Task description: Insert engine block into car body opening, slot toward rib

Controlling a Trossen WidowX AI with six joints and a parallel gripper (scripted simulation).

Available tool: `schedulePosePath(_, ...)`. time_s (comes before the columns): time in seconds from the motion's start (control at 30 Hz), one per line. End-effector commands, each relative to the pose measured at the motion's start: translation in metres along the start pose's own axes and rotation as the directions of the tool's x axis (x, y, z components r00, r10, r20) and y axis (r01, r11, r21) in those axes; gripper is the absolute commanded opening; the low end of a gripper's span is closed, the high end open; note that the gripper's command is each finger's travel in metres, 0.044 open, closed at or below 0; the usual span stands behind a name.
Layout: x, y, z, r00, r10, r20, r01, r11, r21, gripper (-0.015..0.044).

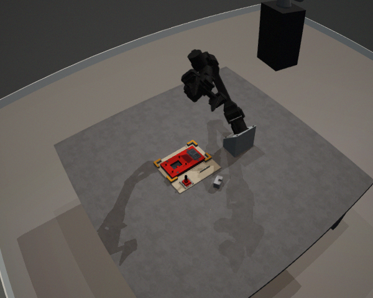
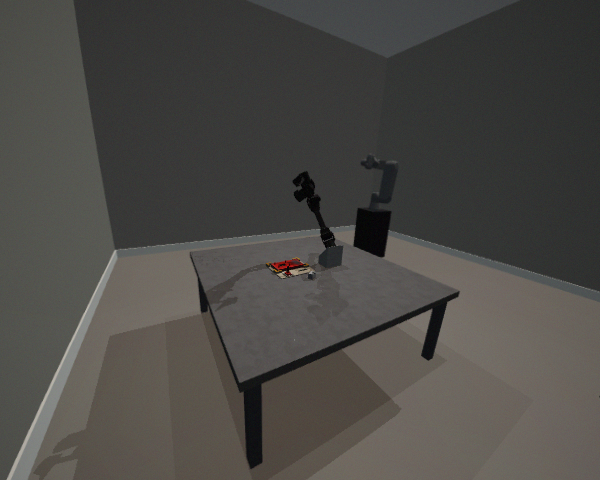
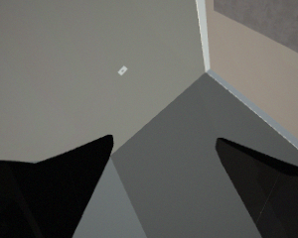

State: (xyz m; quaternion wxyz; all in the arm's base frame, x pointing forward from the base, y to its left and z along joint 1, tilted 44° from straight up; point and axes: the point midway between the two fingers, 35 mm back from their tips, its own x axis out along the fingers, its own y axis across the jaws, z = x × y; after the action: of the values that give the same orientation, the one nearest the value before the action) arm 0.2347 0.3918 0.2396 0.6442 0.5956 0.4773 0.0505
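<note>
A small light-grey block with a slot, seemingly the engine block, lies on the table just off the board's right side, apart from the car body. The red car body lies flat on the beige board. Its square opening looks dark, with no block standing in it; the rib is too small to make out. My gripper is open and empty, its fingers wide apart in the wrist view. It is held high above the table, far from block and body. The wrist view shows only walls, floor and a table corner.
Orange corner brackets surround the body on the board. A red piece with a black upright knob stands at the board's near corner; a thin dark rod lies beside the body. My arm's grey base stands behind the block.
</note>
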Motion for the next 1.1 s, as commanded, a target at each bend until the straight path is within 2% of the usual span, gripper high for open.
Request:
schedulePosePath(0.0, 0.017, -0.022, 0.016, 0.996, -0.074, 0.056, 0.075, 0.997, -0.011, 0.0440)
schedulePosePath(0.23, 0.043, -0.066, 0.044, 0.961, -0.220, 0.170, 0.225, 0.974, -0.014, 0.0440)
schedulePosePath(0.5, 0.065, -0.129, 0.083, 0.853, -0.411, 0.322, 0.434, 0.901, 0.000, 0.0440)
schedulePosePath(0.77, 0.070, -0.191, 0.122, 0.685, -0.570, 0.454, 0.628, 0.778, 0.031, 0.0440)
schedulePosePath(1.07, 0.058, -0.255, 0.164, 0.437, -0.688, 0.580, 0.799, 0.593, 0.102, 0.0440)
